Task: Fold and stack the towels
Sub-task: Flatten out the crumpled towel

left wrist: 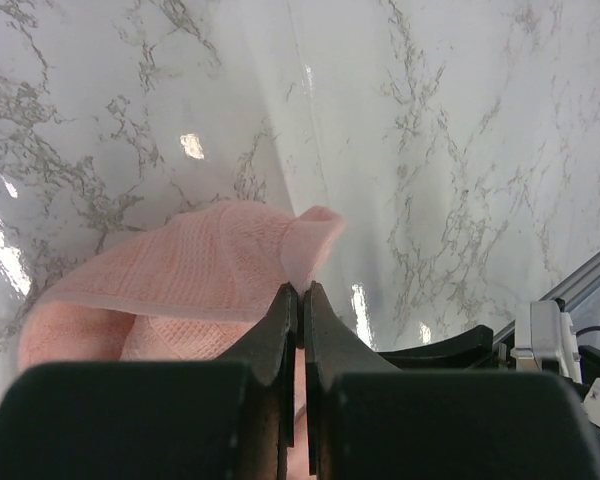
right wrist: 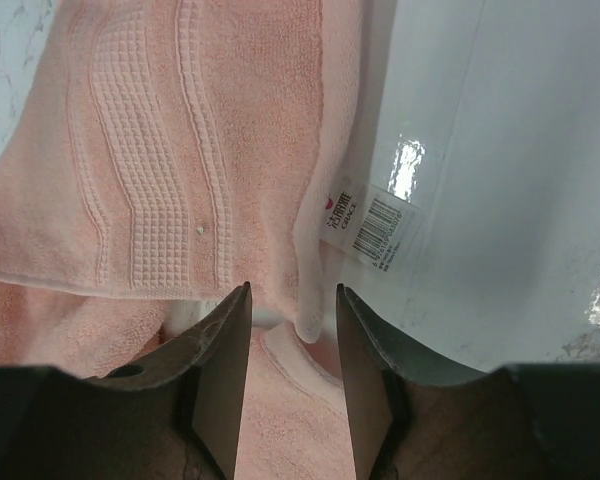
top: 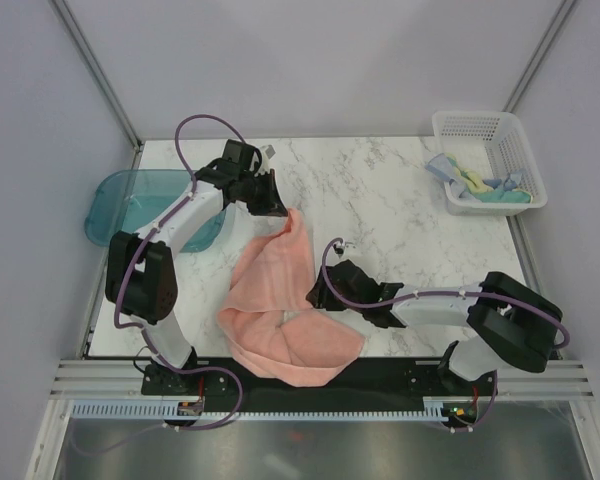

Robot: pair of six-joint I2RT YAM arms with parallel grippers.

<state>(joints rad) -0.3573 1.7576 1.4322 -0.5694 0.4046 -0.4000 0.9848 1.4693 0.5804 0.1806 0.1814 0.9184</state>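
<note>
**Towel position.** The salmon-pink towel (top: 280, 310) lies crumpled on the tabletop (top: 400, 200), at centre near. Its long axis runs roughly far to near. One corner is drawn up to a peak at the far end, and the bulk is heaped toward the near edge. The other towels (top: 480, 185) sit in the white basket (top: 520, 150) at far right, well apart.

**Left claw.** The left claw (left wrist: 300, 292) is pressed together and pinches the far corner of the towel. Cloth shows between the fingers in the wrist view.

**Right claw.** The right claw (right wrist: 292, 290) is spread partway. It is over the towel's right-hand hem, just near of the white tag (right wrist: 372, 222). The hem runs into the gap between the jaws, and they do not appear to clamp it.

**Governing relation.** The right-hand hem lies directly under the right claw, so that arm is the nearer one for a second grip. Both grip points would then sit apart along the long axis (far corner left, mid-hem right), which probably lets the cloth be drawn flat.
</note>
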